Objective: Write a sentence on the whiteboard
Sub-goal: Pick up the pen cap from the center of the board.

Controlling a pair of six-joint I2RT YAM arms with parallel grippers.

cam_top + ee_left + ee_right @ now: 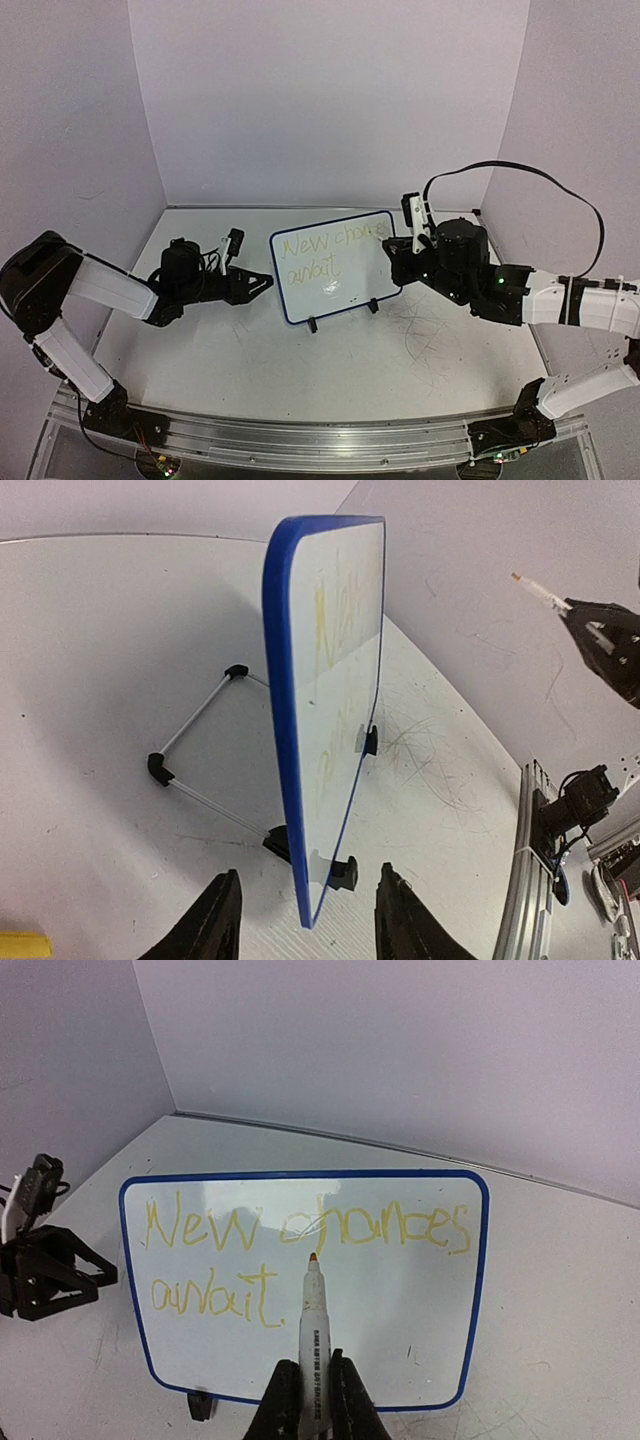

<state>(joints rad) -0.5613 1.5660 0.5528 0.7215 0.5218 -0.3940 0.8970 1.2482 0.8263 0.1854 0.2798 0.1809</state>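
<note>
The whiteboard (pixel 352 292) stands upright mid-table on two black feet, with a dark blue frame (pixel 481 1260). The sentence (pixel 300 1230) in pale yellow reads "New chances await." in two lines; it also shows in the top view (pixel 325 255). My right gripper (pixel 312 1372) is shut on a white marker (pixel 313 1325), tip pointing at the board. In the left wrist view the marker (pixel 540 592) is held clear of the board face. My left gripper (pixel 305 925) is open, with the board's edge (pixel 283 700) ahead of its fingers, which do not touch it.
A wire stand (pixel 195 720) props the board from behind. Grey scribble scratches (pixel 425 330) mark the tabletop to the front right of the board. A yellow object (pixel 22 945) lies at the lower left of the left wrist view. Walls close the back and sides.
</note>
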